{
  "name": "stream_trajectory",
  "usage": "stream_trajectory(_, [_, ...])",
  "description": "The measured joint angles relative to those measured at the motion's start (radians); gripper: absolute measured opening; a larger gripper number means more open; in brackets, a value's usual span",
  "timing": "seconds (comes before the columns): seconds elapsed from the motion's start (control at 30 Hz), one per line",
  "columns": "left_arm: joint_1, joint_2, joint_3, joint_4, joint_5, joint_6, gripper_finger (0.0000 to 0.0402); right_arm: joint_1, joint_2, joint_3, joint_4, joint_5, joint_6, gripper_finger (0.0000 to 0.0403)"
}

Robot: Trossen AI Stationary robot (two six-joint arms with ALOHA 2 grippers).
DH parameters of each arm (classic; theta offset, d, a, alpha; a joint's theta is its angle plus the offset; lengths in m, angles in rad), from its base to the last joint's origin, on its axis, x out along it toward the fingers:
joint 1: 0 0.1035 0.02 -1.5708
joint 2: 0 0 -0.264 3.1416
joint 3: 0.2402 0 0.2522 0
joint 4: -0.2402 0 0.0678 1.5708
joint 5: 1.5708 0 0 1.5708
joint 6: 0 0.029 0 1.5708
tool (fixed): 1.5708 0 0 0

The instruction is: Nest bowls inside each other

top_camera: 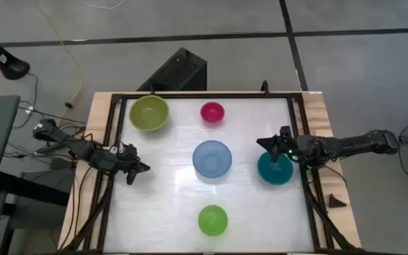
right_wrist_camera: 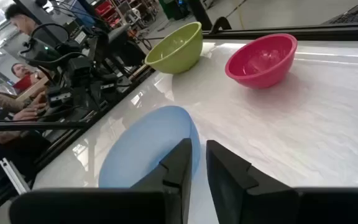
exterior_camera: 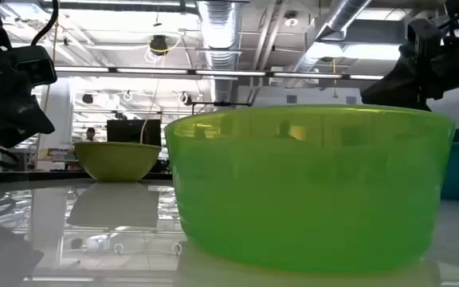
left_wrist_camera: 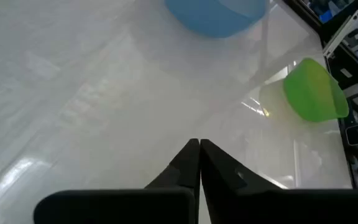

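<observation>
Five bowls stand upright and apart on the white table: olive-yellow [top_camera: 149, 112] at the far left, pink [top_camera: 212, 112] beside it, light blue [top_camera: 212, 159] in the middle, teal [top_camera: 275, 170] at the right, green [top_camera: 212, 220] near the front. My right gripper [top_camera: 262, 144] hovers over the teal bowl's far-left rim. It points toward the light blue bowl [right_wrist_camera: 148, 146], and its fingers [right_wrist_camera: 197, 149] stand a narrow gap apart with nothing between them. My left gripper [top_camera: 142, 168] is shut [left_wrist_camera: 199, 146] above the table's left side, left of the light blue bowl.
A black frame rail [top_camera: 112, 142] runs around the table, with wooden edges outside it. Cables and gear lie beyond the left edge. People [right_wrist_camera: 23, 74] sit in the room past the table's left side. A dark box [top_camera: 179, 71] stands on the floor behind the table.
</observation>
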Motion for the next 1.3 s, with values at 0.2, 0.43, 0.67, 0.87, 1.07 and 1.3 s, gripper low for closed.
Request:
stream_trajectory(0.2, [0.0,0.0,0.0,0.0,0.0,0.0,0.0,0.0,0.0,0.0,0.0,0.0,0.0,0.0083])
stream_trajectory(0.43, [0.0,0.0,0.0,0.0,0.0,0.0,0.0,0.0,0.0,0.0,0.0,0.0,0.0,0.0083])
stream_trajectory(0.67, [0.0,0.0,-0.006,0.043,-0.114,-0.035,0.0,-0.004,0.0,0.0,0.007,0.008,0.0,0.0083])
stream_trajectory(0.87, [0.0,0.0,-0.006,0.181,-0.298,-0.212,0.0,-0.008,0.0,0.0,0.012,0.008,0.267,0.0083])
stream_trajectory(1.07, [0.0,0.0,-0.005,0.228,-0.549,-0.476,0.0,-0.028,0.0,0.0,0.018,0.046,0.483,0.0083])
stream_trajectory(1.3, [0.0,0.0,-0.003,0.215,-0.721,-0.648,0.0,-0.06,0.002,0.0,0.017,0.049,0.621,0.0083])
